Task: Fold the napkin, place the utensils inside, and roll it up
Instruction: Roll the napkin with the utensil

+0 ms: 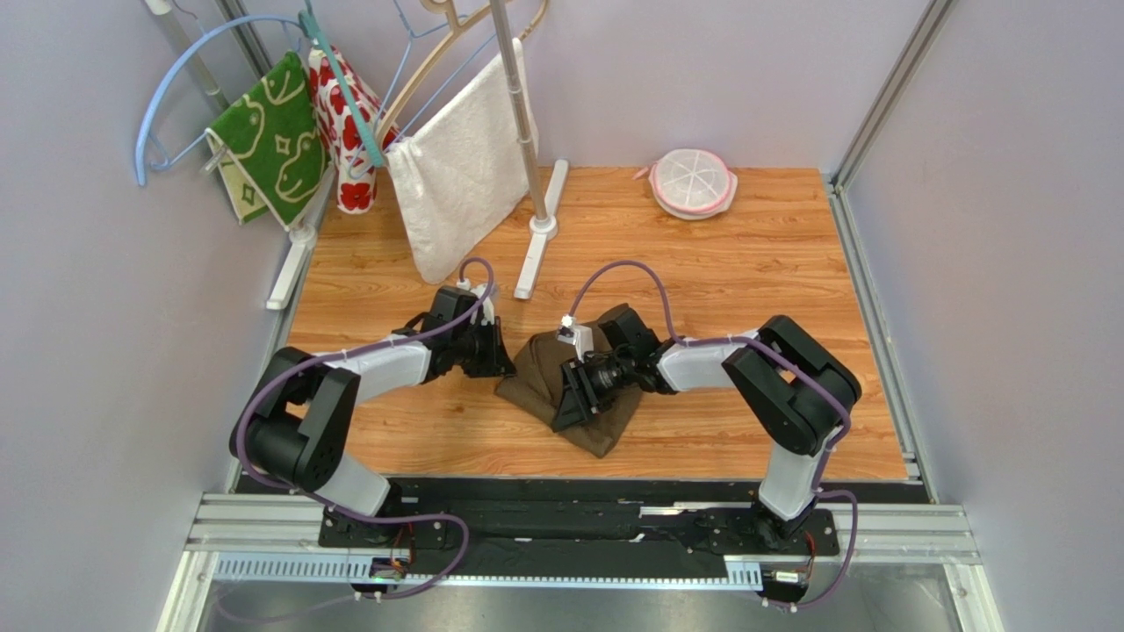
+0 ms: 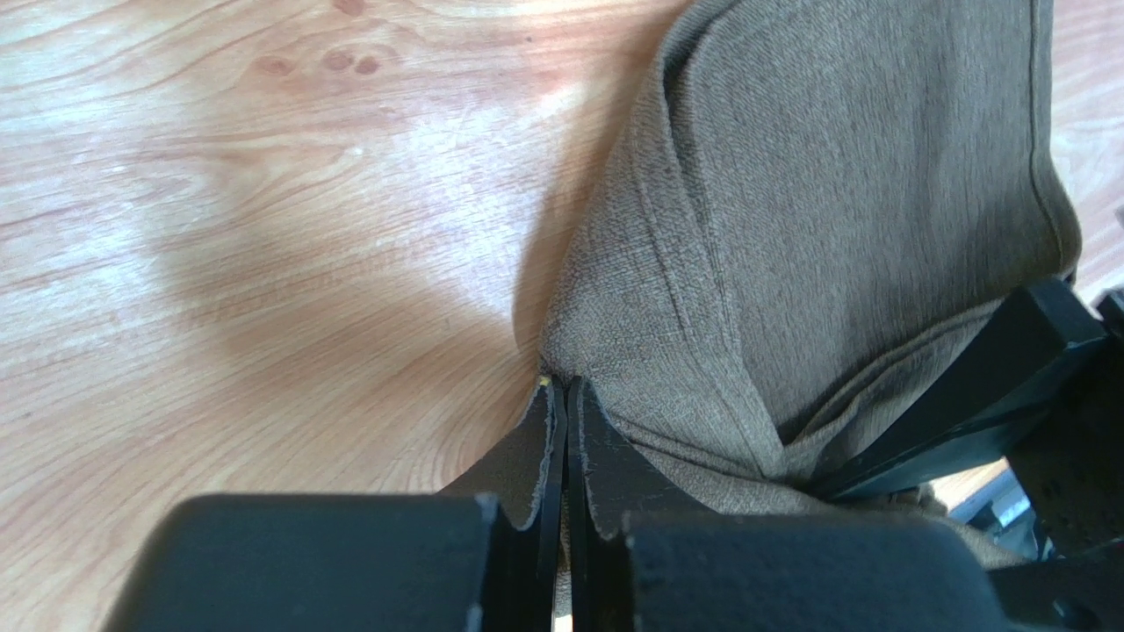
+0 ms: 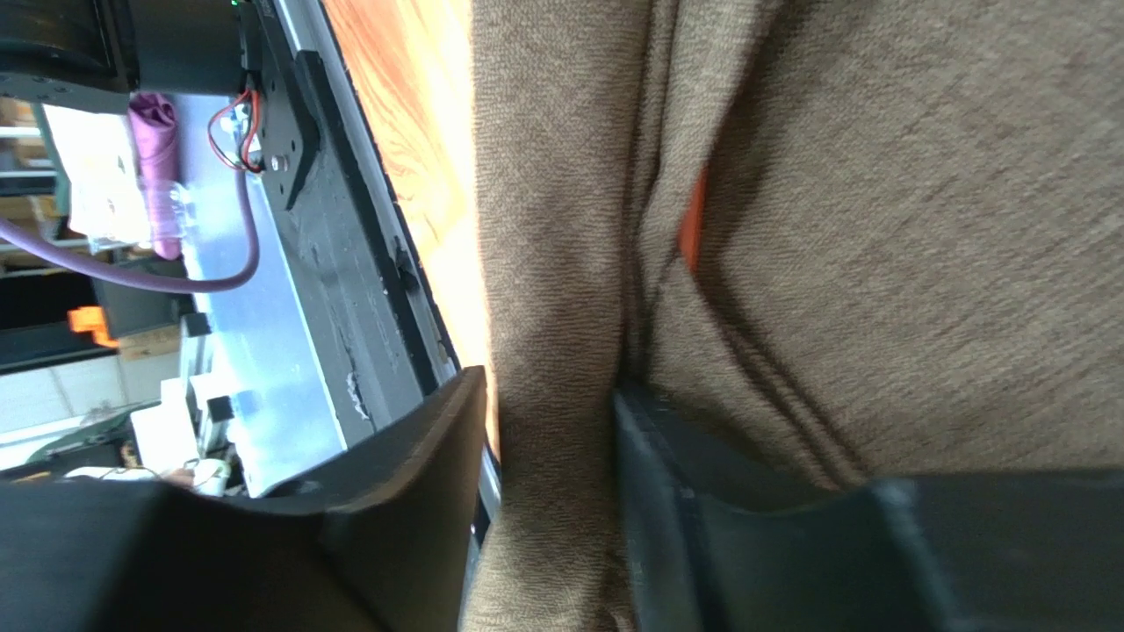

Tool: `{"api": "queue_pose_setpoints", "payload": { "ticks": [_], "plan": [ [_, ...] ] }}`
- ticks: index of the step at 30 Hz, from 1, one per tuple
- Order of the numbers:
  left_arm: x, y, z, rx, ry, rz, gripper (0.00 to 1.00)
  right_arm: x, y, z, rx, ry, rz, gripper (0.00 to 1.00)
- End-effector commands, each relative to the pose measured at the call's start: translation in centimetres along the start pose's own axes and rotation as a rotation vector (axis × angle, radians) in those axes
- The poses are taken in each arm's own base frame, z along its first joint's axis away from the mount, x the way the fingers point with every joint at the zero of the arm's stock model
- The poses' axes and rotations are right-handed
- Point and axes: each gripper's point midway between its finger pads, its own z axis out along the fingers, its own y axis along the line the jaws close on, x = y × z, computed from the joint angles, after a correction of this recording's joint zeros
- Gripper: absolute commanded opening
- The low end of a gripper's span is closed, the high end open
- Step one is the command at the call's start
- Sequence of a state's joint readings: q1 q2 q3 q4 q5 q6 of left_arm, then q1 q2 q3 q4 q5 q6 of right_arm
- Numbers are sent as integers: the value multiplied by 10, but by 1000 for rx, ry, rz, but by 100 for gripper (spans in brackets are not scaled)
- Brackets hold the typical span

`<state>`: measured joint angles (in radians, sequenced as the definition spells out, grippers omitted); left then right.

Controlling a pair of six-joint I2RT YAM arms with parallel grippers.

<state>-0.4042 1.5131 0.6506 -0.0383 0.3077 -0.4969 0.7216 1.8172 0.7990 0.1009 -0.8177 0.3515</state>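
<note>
The dark brown napkin (image 1: 590, 399) lies folded and bunched on the wooden table between the two arms. My right gripper (image 1: 577, 390) is over it, with its jaws open around a raised fold of the napkin (image 3: 554, 263). An orange sliver of a utensil (image 3: 689, 224) shows in a crease of the cloth; the rest of the utensils is hidden. My left gripper (image 1: 496, 353) is shut, and its tips (image 2: 565, 386) touch the left edge of the napkin (image 2: 844, 198). I see no cloth between its fingers.
A clothes rack (image 1: 528, 145) at the back holds a green patterned cloth (image 1: 275, 132), a red patterned cloth (image 1: 346, 132) and a white towel (image 1: 462, 165). Its feet (image 1: 538, 237) rest on the table behind the napkin. A pink and white lidded dish (image 1: 693, 182) sits at the back right.
</note>
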Motion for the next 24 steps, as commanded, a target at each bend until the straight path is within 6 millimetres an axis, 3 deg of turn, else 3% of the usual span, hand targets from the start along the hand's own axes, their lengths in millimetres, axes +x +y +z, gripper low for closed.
{"api": "queue_pose_setpoints", "payload": {
  "ticks": [1,4,7,8,11,12,13,15,17,20,24],
  "plan": [
    [6,7,1,-34,58,32,0,6,-8,-16,136,12,-6,50],
    [9,11,3,-54,91,36,0,-7,-9,-35,252,-27,-48,53],
    [11,14,4,-68,109,41,0,-23,-2,-63,363,-95,-110,54],
    [11,13,4,-67,114,41,0,-30,9,-75,378,-136,-141,55],
    [11,14,5,-74,119,39,0,-32,11,-94,501,-186,-208,55],
    [11,15,5,-75,121,39,0,-31,28,-96,512,-202,-282,56],
    [11,15,6,-76,123,38,0,-32,24,-102,589,-225,-309,56],
    [10,15,5,-76,125,39,0,-19,40,-96,606,-219,-381,56],
    [12,16,5,-84,131,38,0,-17,37,-99,691,-241,-408,56],
    [10,17,5,-90,130,40,0,1,49,-88,728,-222,-479,56],
    [10,15,5,-86,133,39,0,11,49,-80,771,-200,-511,55]
  ]
}}
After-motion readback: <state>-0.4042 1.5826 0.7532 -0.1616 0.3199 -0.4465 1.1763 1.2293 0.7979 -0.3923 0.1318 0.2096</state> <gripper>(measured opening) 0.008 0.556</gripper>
